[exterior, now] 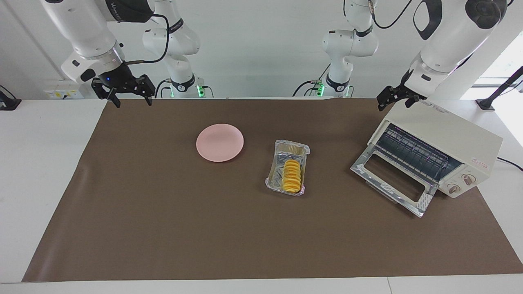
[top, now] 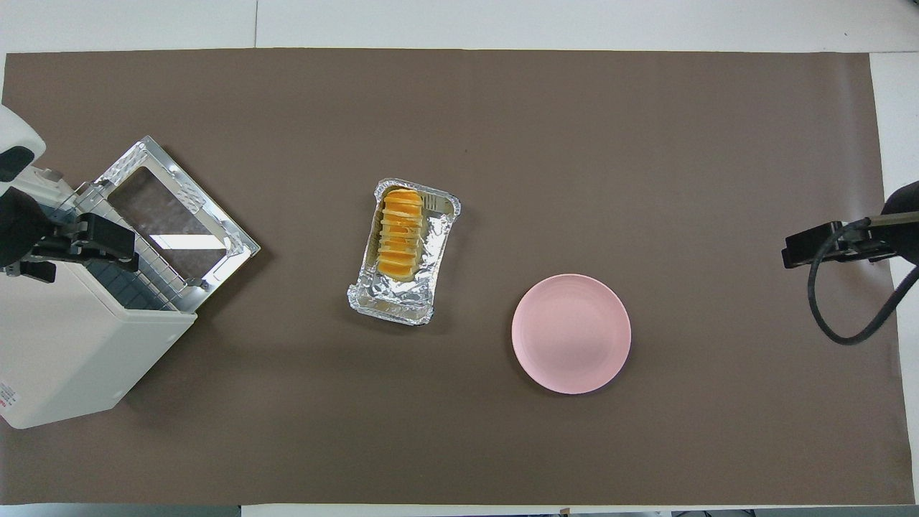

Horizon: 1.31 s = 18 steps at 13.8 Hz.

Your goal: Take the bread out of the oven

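- While both arms hang raised at their own ends of the worktop [exterior: 163,228], we see the bread [exterior: 292,175] lying in a foil tray [exterior: 286,157] on the brown mat [top: 646,143], outside the oven [exterior: 445,134].
- We find the tray between the pink plate [exterior: 220,142] and the oven, apart from both, with the bread toward the tray's end farther from the robots.
- We see the oven at the left arm's end of the worktop, its glass door [exterior: 394,179] dropped flat onto the mat and its wire rack [exterior: 412,153] bare.
- We place the left gripper [exterior: 395,97] in the air over the oven's top, its fingers wide open.
- We place the right gripper [exterior: 130,98] over the mat's edge at the right arm's end, its fingers spread apart and holding nothing.
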Each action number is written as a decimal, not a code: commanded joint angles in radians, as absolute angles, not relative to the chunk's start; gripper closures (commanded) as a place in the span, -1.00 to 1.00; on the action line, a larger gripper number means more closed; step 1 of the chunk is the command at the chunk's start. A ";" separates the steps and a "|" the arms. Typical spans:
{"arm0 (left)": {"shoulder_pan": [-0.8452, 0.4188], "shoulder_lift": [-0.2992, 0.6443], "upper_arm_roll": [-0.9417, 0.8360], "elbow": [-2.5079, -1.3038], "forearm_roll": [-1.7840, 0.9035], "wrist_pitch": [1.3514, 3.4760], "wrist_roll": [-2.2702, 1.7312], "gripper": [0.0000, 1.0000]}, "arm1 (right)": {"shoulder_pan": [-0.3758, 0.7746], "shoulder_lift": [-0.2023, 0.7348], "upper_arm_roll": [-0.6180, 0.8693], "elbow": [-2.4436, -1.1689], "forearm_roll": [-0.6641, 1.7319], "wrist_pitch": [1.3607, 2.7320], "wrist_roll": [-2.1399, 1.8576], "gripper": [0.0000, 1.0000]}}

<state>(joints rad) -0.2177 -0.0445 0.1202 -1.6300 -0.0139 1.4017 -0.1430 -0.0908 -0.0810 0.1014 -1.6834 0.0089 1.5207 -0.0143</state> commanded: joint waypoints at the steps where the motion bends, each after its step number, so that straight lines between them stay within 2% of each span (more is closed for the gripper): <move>1: -0.212 -0.077 0.101 -1.658 -0.018 1.373 -0.133 -1.00 | -0.034 -0.113 0.114 -1.781 0.009 1.621 0.115 -1.00; 4: -0.213 -0.075 0.097 -1.657 -0.018 1.393 -0.121 -1.00 | 0.069 -0.103 0.114 -1.858 0.015 1.735 0.292 -1.00; 11: -0.216 -0.034 0.097 -1.652 -0.017 1.373 -0.114 -1.00 | 0.242 0.052 0.114 -1.904 0.037 2.009 0.583 -1.00; 15: -0.213 -0.037 0.100 -1.661 -0.017 1.384 -0.121 -1.00 | 0.334 0.152 0.114 -1.895 0.035 2.137 0.733 -1.00; 18: -0.221 -0.040 0.100 -1.637 -0.015 1.388 -0.107 -1.00 | 0.437 0.231 0.110 -1.873 -0.003 2.180 0.940 -1.00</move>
